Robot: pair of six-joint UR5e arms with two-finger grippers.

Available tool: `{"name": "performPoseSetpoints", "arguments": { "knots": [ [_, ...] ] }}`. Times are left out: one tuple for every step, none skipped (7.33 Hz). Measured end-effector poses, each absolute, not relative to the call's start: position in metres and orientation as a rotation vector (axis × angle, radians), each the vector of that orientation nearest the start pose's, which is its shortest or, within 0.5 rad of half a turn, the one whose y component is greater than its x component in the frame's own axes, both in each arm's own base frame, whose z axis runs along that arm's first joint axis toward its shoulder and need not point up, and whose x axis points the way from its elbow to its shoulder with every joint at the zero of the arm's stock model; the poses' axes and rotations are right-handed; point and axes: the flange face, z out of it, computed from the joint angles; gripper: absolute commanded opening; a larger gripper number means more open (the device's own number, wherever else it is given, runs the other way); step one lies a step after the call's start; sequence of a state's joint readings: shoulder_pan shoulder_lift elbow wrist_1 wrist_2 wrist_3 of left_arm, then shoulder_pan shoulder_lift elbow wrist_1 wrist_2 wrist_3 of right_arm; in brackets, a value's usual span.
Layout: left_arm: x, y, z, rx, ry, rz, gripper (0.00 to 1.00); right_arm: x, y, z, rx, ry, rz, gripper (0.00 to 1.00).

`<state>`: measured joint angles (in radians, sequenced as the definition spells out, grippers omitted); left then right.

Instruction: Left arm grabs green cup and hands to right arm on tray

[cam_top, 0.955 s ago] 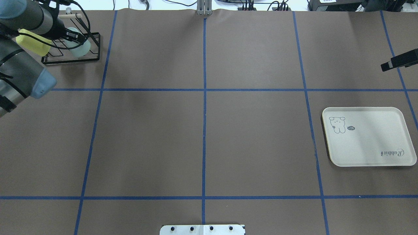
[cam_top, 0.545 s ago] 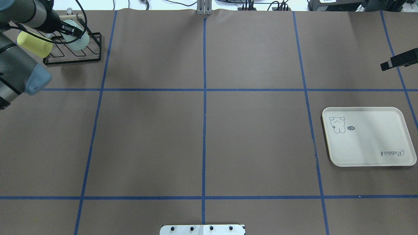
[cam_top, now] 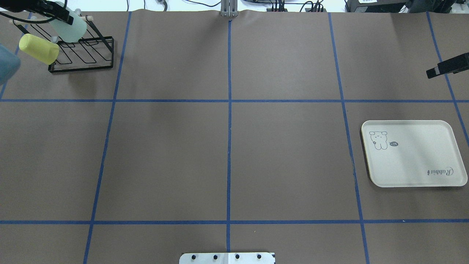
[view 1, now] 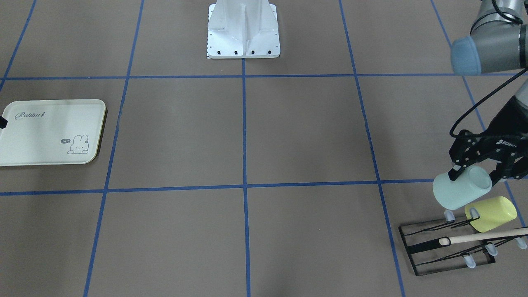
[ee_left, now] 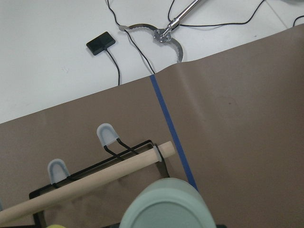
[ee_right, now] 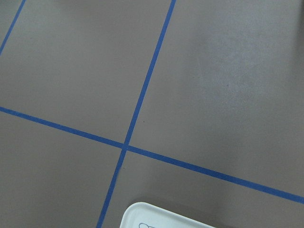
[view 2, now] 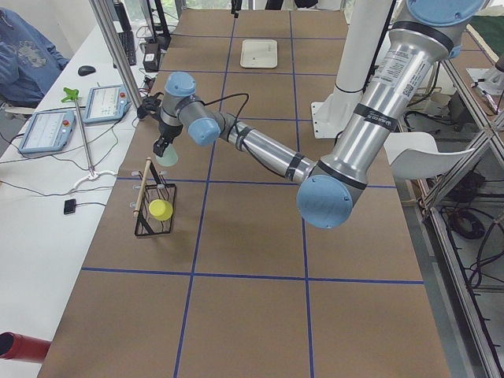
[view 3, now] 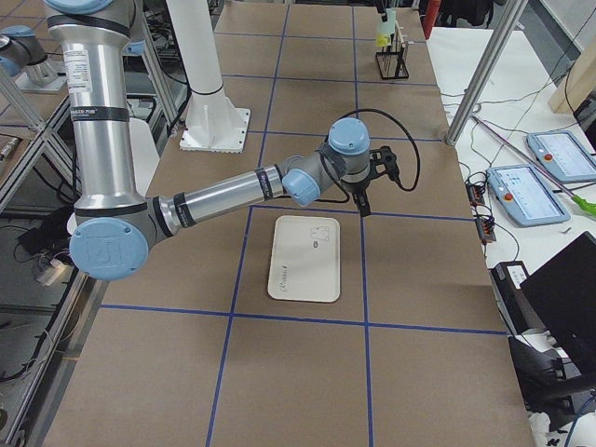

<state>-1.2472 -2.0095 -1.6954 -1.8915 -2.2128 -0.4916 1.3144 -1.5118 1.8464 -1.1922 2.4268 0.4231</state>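
My left gripper (view 1: 474, 175) is shut on the pale mint-green cup (view 1: 460, 189) near its base and holds it tilted above the wire rack (view 1: 445, 247). The cup also shows in the overhead view (cam_top: 71, 27), in the left wrist view (ee_left: 166, 209) and in the exterior left view (view 2: 165, 156). The cream tray (cam_top: 414, 165) lies flat and bare at the right of the table and also shows in the front-facing view (view 1: 41, 140). My right gripper (cam_top: 445, 68) hangs beyond the tray's far side. I cannot tell how its jaws stand.
A yellow-green cup (cam_top: 38, 48) lies tipped on a prong of the black wire rack (cam_top: 84, 62), just beside the lifted cup. The rack has a wooden handle (ee_left: 85, 183). The robot's base plate (view 1: 243, 31) is at the table's middle edge.
My left gripper has lifted the green cup up off the rack prong and drawn it toward the far left corner. The left arm's elbow has swung partly out of the overhead view. The right gripper barely moved.
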Motion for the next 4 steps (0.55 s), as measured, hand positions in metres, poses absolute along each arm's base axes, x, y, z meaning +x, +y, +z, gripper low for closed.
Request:
{"name": "performPoseSetpoints", "arguments": {
  "knots": [
    [0.120, -0.613, 0.293, 0.542, 0.926, 0.113, 0.09, -0.076, -0.511, 0.440, 0.373, -1.000, -0.158, 1.00],
    [0.117, -0.601, 0.280, 0.529, 0.966, 0.067, 0.09, -0.084, -0.510, 0.435, 0.385, -1.020, -0.156, 1.00],
    [0.119, -0.591, 0.264, 0.520, 1.013, 0.014, 0.10, -0.094, -0.507, 0.429, 0.396, -1.048, -0.146, 1.00],
    [0.129, -0.580, 0.249, 0.513, 1.075, -0.030, 0.09, -0.102, -0.504, 0.421, 0.416, -1.084, -0.128, 1.00]
  ]
}}
